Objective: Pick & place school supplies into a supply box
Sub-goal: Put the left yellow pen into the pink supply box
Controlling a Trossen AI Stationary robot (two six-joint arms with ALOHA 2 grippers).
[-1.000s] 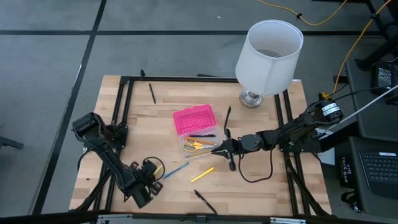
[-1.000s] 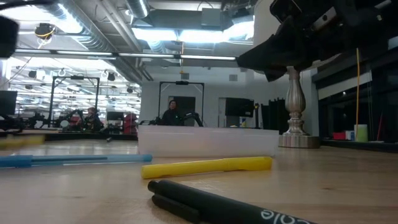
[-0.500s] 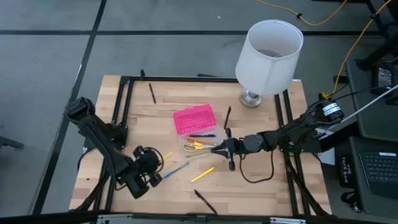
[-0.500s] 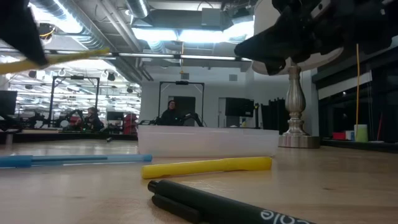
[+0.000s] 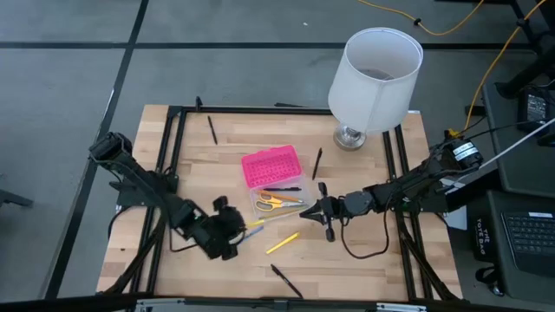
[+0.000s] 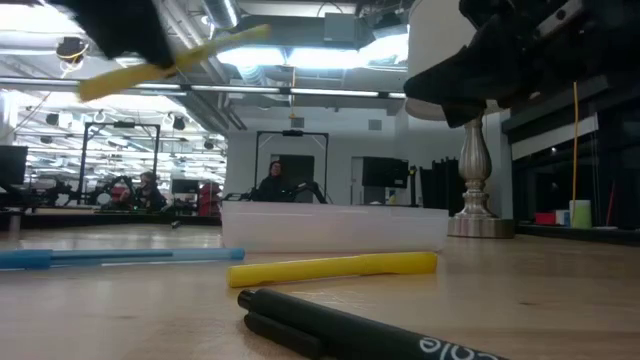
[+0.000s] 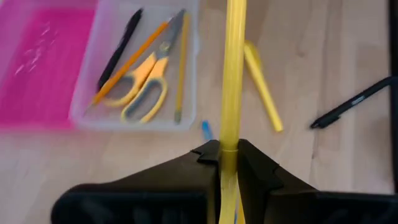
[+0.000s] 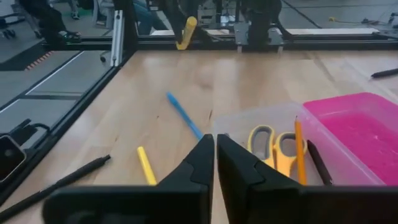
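Observation:
The supply box has a clear base (image 5: 277, 202) and a pink lid (image 5: 270, 166) lying open behind it. Yellow-handled scissors (image 7: 143, 88), a black pen and thin pencils lie in the base. My left gripper (image 5: 232, 230) hovers near-left of the box, shut on a yellow pencil (image 7: 233, 68) that shows raised in the low view (image 6: 180, 58). My right gripper (image 8: 215, 149) is shut and held well above the table, just right of the base. A blue pen (image 5: 247, 234), a yellow marker (image 5: 282, 243) and a black pen (image 5: 286, 279) lie flat on the table. My left gripper pinches the yellow pencil between its two fingers near the pencil's middle. The pencil runs forward along the fingers toward the box. It is lifted clear of the table and tilted, with one end (image 6: 255, 35) higher.
A white lamp (image 5: 375, 74) stands at the far right of the table. Black frame bars (image 5: 173, 147) run along the table's sides. Two more black pens lie far-left (image 5: 212, 130) and behind the box (image 5: 318, 163). Bare wood lies near-right. A person sits in the room beyond.
My left gripper has risen from the table's near-left part and swung right toward the box. The yellow pencil, lying on the table a second ago, is now lifted clear and carried with the gripper, tilted with its front end up.

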